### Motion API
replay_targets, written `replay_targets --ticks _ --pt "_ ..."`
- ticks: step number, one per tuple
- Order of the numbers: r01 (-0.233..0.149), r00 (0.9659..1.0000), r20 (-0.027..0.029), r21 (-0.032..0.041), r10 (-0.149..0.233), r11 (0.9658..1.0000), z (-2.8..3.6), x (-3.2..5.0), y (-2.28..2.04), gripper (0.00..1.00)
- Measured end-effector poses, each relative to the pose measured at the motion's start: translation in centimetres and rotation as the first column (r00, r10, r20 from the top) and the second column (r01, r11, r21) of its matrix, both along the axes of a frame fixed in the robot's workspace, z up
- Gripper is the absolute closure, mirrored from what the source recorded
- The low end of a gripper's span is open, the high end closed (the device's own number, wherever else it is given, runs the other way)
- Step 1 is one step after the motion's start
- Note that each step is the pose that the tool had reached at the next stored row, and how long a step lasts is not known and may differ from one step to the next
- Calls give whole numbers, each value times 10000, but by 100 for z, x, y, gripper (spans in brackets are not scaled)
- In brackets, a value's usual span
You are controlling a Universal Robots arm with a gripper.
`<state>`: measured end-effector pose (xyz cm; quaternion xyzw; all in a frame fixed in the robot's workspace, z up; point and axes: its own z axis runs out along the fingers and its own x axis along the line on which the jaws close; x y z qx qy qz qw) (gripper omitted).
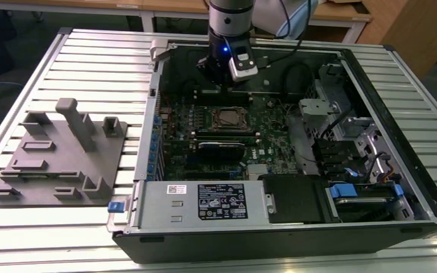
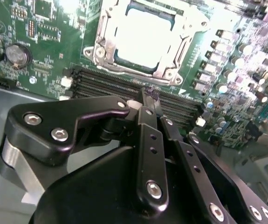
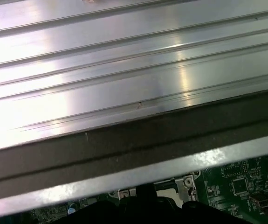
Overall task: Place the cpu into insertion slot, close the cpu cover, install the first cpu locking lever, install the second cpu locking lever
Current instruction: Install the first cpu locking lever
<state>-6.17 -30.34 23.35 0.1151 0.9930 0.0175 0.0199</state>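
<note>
**Around the open case**

I see a grey fixture block (image 1: 59, 159) on the slatted metal table (image 1: 89, 68), at the exterior view's left of the open computer case (image 1: 400, 131). A black-labelled power supply box (image 1: 203, 202) sits inside, near blue-tabbed drive bays (image 1: 363, 190).

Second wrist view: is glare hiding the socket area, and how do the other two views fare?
Second wrist view: glare whitens the cpu top inside the cpu cover. First wrist view: bright streaks across the ribbed table. Exterior view: even light, dim inside the case.
</note>
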Motion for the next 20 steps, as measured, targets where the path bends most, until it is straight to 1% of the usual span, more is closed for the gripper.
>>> replay_targets --ticks 6,7,10,14,18,19,20 --pt "-1 10000 -1 0 1 10000 0 0 -108 89" --pt "-2 10000 1 0 2 10000 0 0 -117 89" --pt "-1 10000 2 -1 1 10000 0 7 -117 89" --pt "-1 10000 -6 -1 1 10000 0 122 -118 89" --pt "0 10000 -6 0 0 10000 0 133 -119 89" --pt "-1 10000 -7 -2 1 10000 1 134 -122 89" --pt "-2 10000 -5 -1 2 10000 0 134 -136 89"
